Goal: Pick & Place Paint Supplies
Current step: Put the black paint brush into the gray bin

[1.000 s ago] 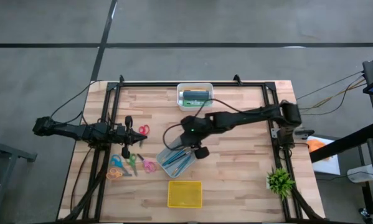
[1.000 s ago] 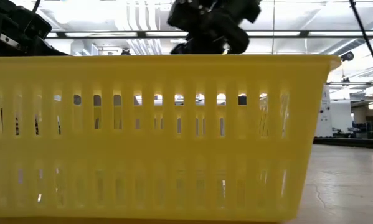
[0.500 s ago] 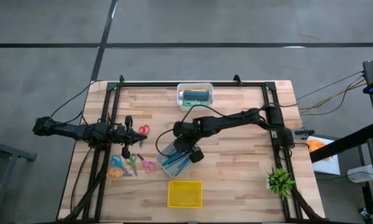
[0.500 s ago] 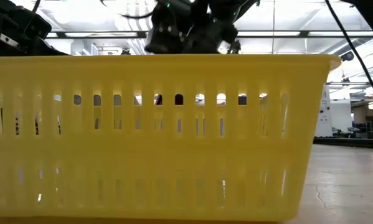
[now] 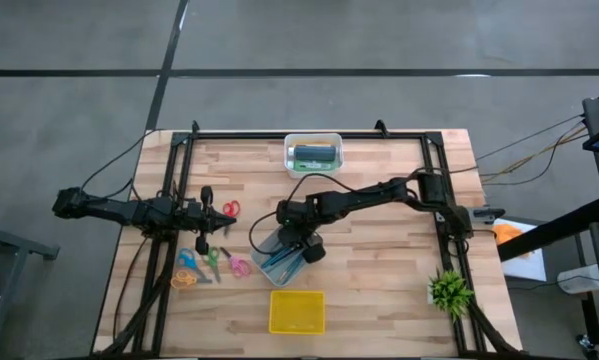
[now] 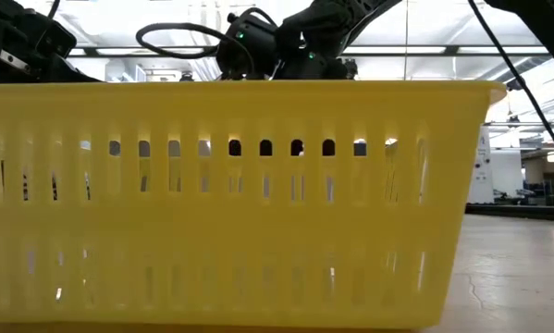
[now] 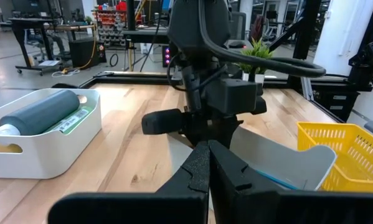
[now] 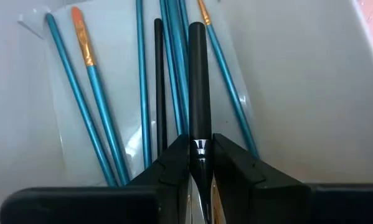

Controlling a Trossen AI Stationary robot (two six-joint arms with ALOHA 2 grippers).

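A pale bin (image 5: 264, 250) near the table's middle holds several thin blue-handled brushes (image 8: 93, 106). My right gripper (image 5: 295, 247) reaches down into it, part open around a black-handled brush (image 8: 197, 87) whose handle points away from the fingers over the blue ones. Whether its free end touches the bin cannot be told. In the low view the yellow basket (image 6: 240, 203) hides this gripper. A white tray (image 5: 313, 153) at the far edge holds a dark tube (image 7: 43, 112). My left gripper (image 7: 208, 171) waits shut at the table's left side. My right gripper has the black brush's silver ferrule (image 8: 200, 147) between its two fingers (image 8: 174, 163). It comes slanting down from the table's right side, fingers in line with the brush. The handle runs out ahead of the fingertips, low inside the bin.
Coloured scissors (image 5: 211, 262) lie at the near left, a red pair (image 5: 229, 208) close by my left gripper. The yellow basket (image 5: 297, 311) stands at the near edge, a green spiky plant (image 5: 449, 291) at the near right. Black frame rails (image 5: 309, 134) border the table.
My right gripper has come down and a little toward the table's left edge, reaching around the black brush in the pale bin. In the low view its arm has sunk toward the basket's rim. It has stayed part open.
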